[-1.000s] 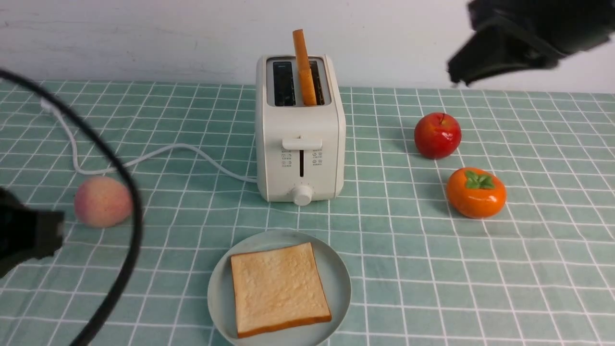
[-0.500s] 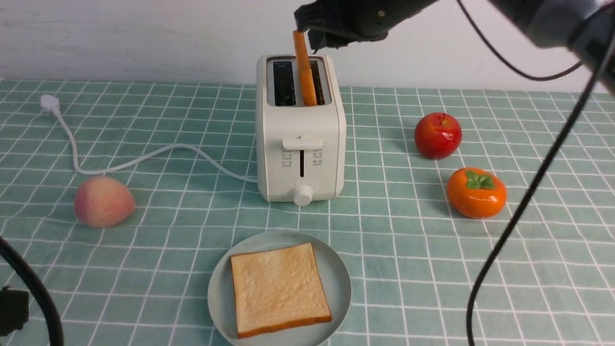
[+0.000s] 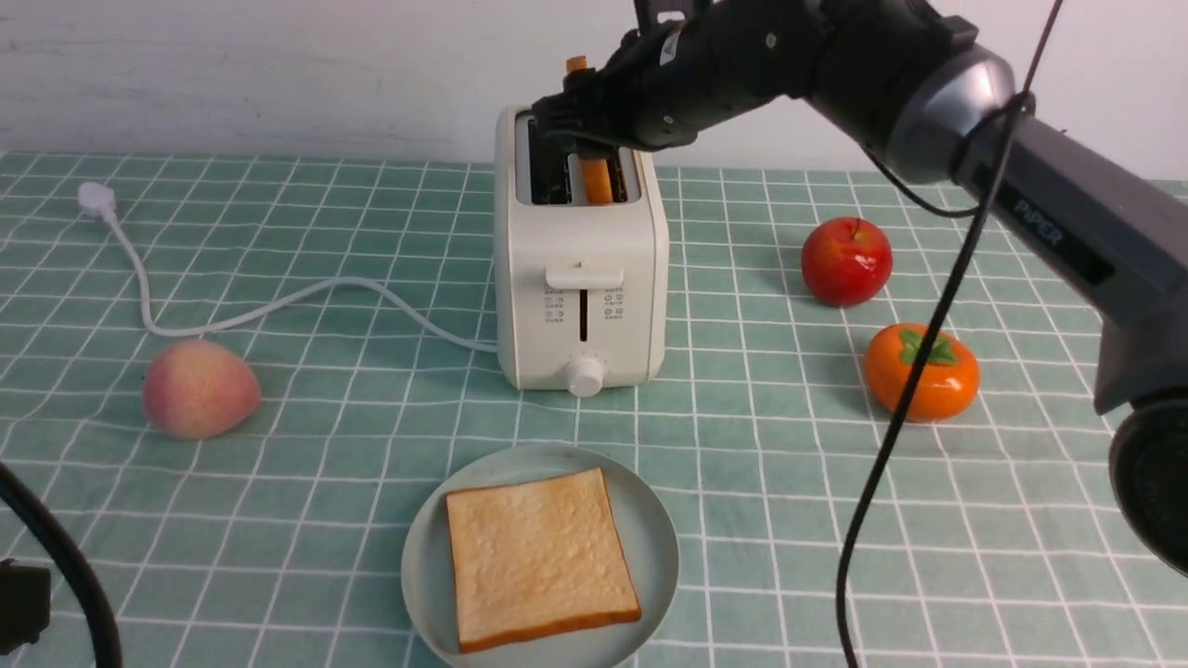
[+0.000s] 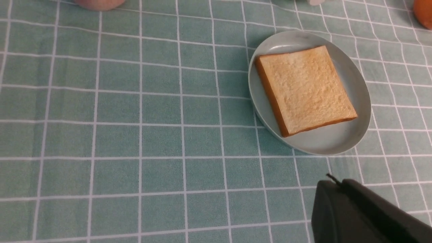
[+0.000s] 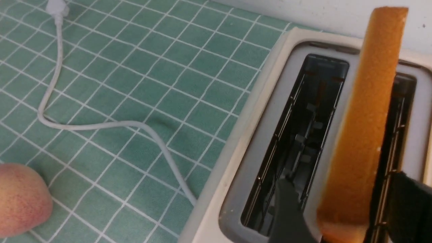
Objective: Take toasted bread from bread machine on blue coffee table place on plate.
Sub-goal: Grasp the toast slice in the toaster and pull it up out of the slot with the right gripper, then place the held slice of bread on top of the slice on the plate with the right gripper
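Note:
The cream-white bread machine [image 3: 580, 269] stands mid-table on the blue coffee table [image 3: 789, 520]. One toasted bread slice [image 3: 597, 178] stands upright in its right slot; the left slot is empty. In the right wrist view this slice [image 5: 366, 111] rises between my two black fingers. My right gripper [image 3: 585, 130] [image 5: 347, 216] is open, straddling the slice low at the slot, with gaps on both sides. A second slice [image 3: 538, 557] lies flat on the plate [image 3: 422, 557] in front of the toaster. My left gripper [image 4: 332, 184] is shut and empty, near the plate [image 4: 357, 91].
A peach [image 3: 200, 388] lies left of the toaster, with the white cord [image 3: 278, 301] and plug [image 3: 96, 198] behind it. A red apple [image 3: 845, 261] and an orange persimmon [image 3: 921, 371] sit to the right. A white wall stands close behind the toaster.
My right arm swung in from the upper right and lowered its open jaws around the standing slice. My left arm drew back to the lower left corner.

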`<state>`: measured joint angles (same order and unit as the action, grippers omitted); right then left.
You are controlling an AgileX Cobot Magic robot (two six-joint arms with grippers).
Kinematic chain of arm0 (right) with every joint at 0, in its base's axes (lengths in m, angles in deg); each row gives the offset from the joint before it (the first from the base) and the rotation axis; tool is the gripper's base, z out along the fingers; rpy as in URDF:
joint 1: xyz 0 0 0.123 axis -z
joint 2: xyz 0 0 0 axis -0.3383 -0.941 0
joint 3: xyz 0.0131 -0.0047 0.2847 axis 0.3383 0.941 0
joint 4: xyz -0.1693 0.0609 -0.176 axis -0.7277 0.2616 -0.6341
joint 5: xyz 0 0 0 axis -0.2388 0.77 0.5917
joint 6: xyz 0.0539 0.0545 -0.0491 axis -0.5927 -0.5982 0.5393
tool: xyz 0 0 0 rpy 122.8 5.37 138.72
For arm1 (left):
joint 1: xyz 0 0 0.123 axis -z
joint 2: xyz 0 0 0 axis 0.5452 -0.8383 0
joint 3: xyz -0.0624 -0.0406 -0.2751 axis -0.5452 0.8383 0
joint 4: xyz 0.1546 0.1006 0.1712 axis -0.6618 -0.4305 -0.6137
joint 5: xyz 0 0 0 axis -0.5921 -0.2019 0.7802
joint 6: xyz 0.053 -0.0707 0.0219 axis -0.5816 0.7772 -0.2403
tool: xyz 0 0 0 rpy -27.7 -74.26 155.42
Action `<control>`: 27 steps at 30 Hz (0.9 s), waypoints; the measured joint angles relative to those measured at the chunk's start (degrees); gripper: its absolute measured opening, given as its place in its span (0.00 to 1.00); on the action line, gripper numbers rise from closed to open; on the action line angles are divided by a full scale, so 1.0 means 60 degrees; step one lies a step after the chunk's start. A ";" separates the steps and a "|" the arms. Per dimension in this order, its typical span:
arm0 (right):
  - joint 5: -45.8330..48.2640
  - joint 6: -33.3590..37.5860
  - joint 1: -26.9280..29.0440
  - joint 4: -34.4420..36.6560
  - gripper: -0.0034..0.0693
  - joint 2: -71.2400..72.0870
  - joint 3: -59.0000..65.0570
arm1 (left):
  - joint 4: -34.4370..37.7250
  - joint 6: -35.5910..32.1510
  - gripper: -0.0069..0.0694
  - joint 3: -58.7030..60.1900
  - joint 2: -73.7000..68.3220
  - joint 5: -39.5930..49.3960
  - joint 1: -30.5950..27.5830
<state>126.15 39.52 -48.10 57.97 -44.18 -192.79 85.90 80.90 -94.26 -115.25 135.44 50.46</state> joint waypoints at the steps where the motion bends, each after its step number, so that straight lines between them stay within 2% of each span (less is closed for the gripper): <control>1: -0.0095 0.0000 0.0001 -0.0012 0.58 -0.0058 0.0000 | -0.0055 0.0000 0.07 0.0000 0.0000 0.0000 0.0000; 3: -0.0219 0.0000 0.0001 -0.0115 0.54 -0.0117 0.0000 | -0.0152 0.0000 0.07 0.0000 0.0000 0.0005 0.0000; 5: -0.0219 0.0000 0.0001 -0.0370 0.42 -0.0127 0.0000 | -0.0274 0.0000 0.07 0.0000 0.0000 0.0005 0.0000; 6: -0.0210 0.0000 0.0001 -0.0412 0.38 -0.0127 0.0000 | -0.0286 0.0000 0.07 0.0000 0.0000 0.0005 0.0000; 7: -0.0173 0.0000 0.0001 -0.0475 0.32 -0.0098 0.0000 | -0.0331 0.0000 0.07 0.0000 0.0000 -0.0004 0.0000; 8: -0.0054 0.0000 0.0001 -0.0637 0.20 -0.0019 0.0000 | -0.0376 0.0000 0.07 0.0000 0.0000 -0.0004 0.0000; 9: 0.0026 0.0000 0.0001 -0.0739 0.16 0.0100 0.0026 | -0.0390 0.0000 0.07 0.0000 0.0000 -0.0004 0.0000; 14: 0.1033 0.0000 0.0001 -0.1073 0.16 0.1290 0.0071 | -0.0563 0.0000 0.07 0.0000 0.0000 0.0195 0.0000; 17: 0.2249 0.0000 0.0001 -0.1189 0.16 0.2839 0.0045 | -0.0721 0.0000 0.07 0.0000 0.0000 0.0413 0.0000; 18: 0.3123 0.0000 0.0031 -0.1202 0.16 0.3697 -0.0012 | -0.0789 0.0000 0.07 0.0000 0.0000 0.0434 0.0000; 19: 0.3248 0.0000 0.0031 -0.1202 0.16 0.3799 -0.0021 | -0.0789 0.0000 0.07 0.0000 0.0000 0.0434 0.0000; 21: 0.4898 -0.0004 0.0127 -0.1210 0.16 0.5006 -0.0079 | -0.1047 0.0000 0.07 0.0000 0.0000 0.0424 0.0000; 26: 0.5360 -0.0186 0.0189 -0.1028 0.16 0.6293 0.1012 | -0.1138 0.0000 0.07 0.0000 0.0000 0.0328 0.0000; 27: 0.5391 -0.0186 0.0189 -0.0657 0.16 0.6677 0.1866 | -0.1186 0.0000 0.07 0.0000 0.0000 0.0285 0.0000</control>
<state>158.50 38.40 -46.96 54.03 -4.12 -181.60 78.78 80.90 -94.26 -115.25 137.15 50.46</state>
